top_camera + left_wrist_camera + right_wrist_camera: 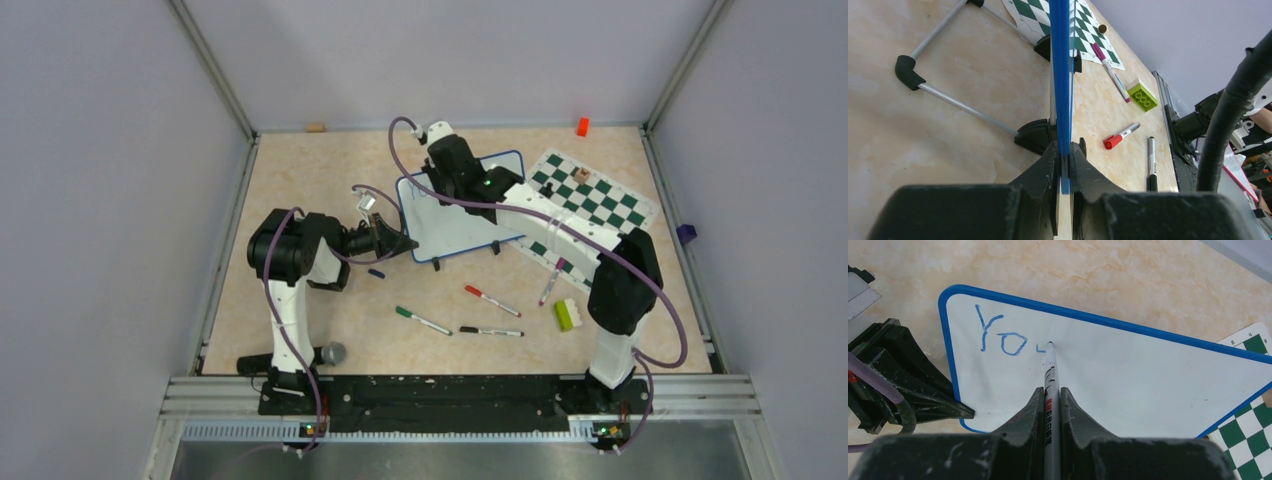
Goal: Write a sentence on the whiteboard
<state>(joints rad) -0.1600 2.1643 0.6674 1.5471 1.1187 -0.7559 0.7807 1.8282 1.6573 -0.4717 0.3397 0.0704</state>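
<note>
Right gripper (pixel 1051 395) is clamped tight on the marker (pixel 1050 371), barrel running straight out between the jaws so I can steer the nib like a pencil. The nib is touching the whiteboard (pixel 1128 375) right after a blue "Yo", at a short stroke that reads to me as the start of a "u". So the sentence (pixel 1000 335) is barely begun, up in the top-left corner with plenty of white to the right and below.

Left gripper (pixel 1064 150) is pinched on the board's blue frame at its left edge, and I'd say that's purely a brace: the board is propped on black feet (pixel 1035 136) and a wire stand, and pen pressure would push it around otherwise.

The board sits mid-table, just left of the chess mat (pixel 590 195). Spare pens lie on the table (pixel 300 180) near me: green (pixel 423 320), red (pixel 491 300), black (pixel 490 331), purple (pixel 551 283), plus a lime brick (pixel 566 314).

No bins or trays in view, nothing to report there.

Light pressure on the next stroke, I reckon.
</note>
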